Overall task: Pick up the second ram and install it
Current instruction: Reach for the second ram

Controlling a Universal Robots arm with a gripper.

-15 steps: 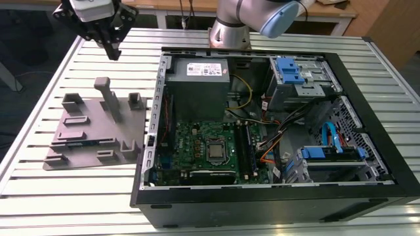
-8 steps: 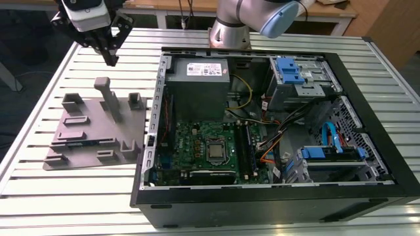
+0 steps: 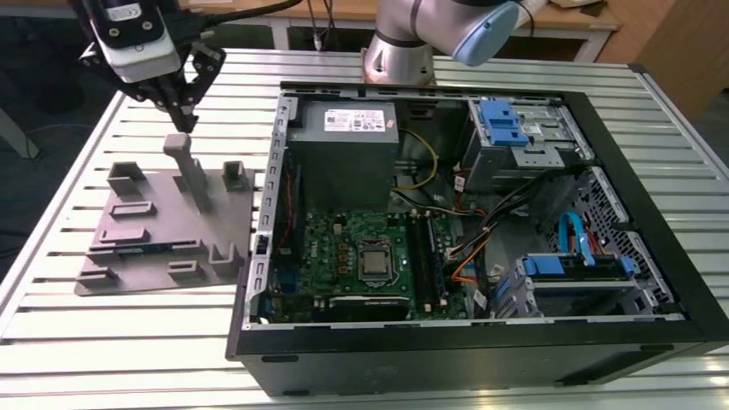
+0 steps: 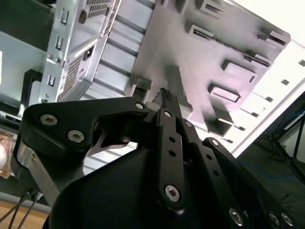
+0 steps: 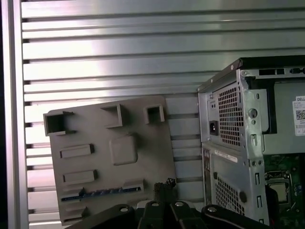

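While the pincer (image 3: 183, 120) hangs above the tall grey post (image 3: 190, 175) at the far side of the grey fixture plate (image 3: 137, 278), its fingers are drawn together to a narrow point and hold nothing. The plate lies on the slatted bench (image 3: 57, 359) at the exterior view's left, just beside the open computer case (image 3: 638, 213).

The second ram (image 5: 102, 193) stands on edge in a slot along the plate's near side, well apart from the pincer. In the first wrist view it appears as a thin blue-green strip. The green motherboard (image 3: 341, 239) lies inside the case, at the exterior view's right of the plate.

Judged from this arrangement, the pick is not yet begun. A sound grasp calls for the fingers to spread and line up across the stick's thin faces. They should meet it near the middle of its length, so that it hangs level. The post stands between pincer and slot, so the approach is best made from above and clear of it. A straight lift along the slot walls should keep the board from binding or tilting.
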